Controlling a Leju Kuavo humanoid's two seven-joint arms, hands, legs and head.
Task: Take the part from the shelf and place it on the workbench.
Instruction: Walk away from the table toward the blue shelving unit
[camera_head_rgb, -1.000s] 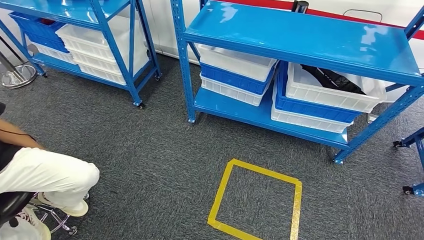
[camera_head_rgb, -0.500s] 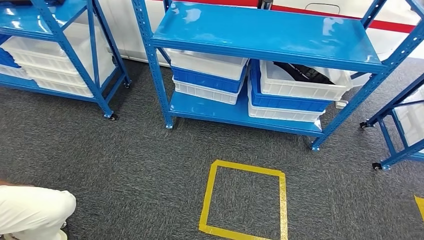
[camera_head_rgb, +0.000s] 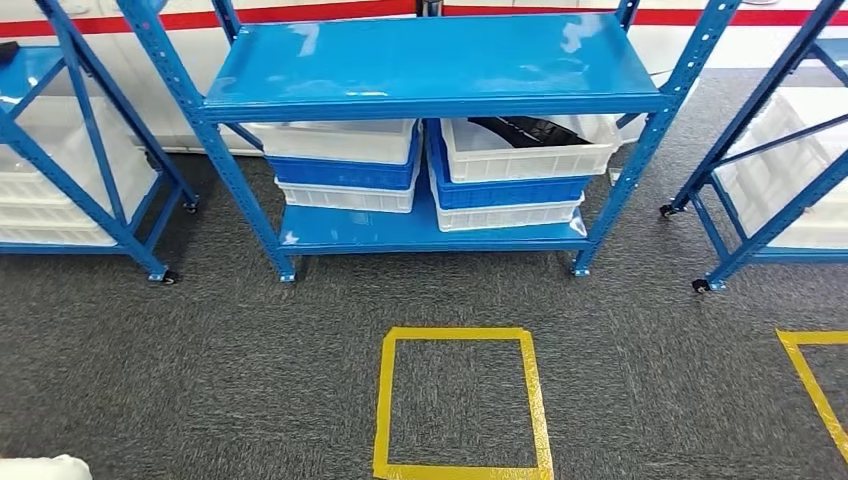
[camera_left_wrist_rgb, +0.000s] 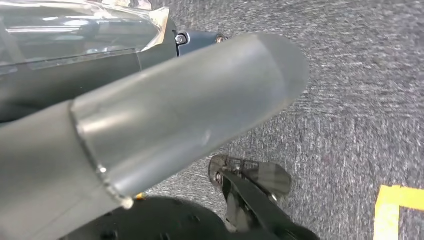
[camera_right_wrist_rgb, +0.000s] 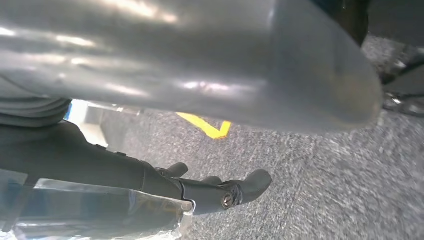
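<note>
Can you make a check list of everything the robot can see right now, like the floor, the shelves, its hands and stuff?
Surface: grey carpet floor with a yellow tape square.
Job's things: blue shelf, top level bare; a dark part lies in the top white bin on the lower level.
Clutter: stacked white and blue bins beside it.
Hands: left hand and right hand hang over the carpet, holding nothing.
Cables: nothing seen.
Surroundings: more blue shelves either side.
</note>
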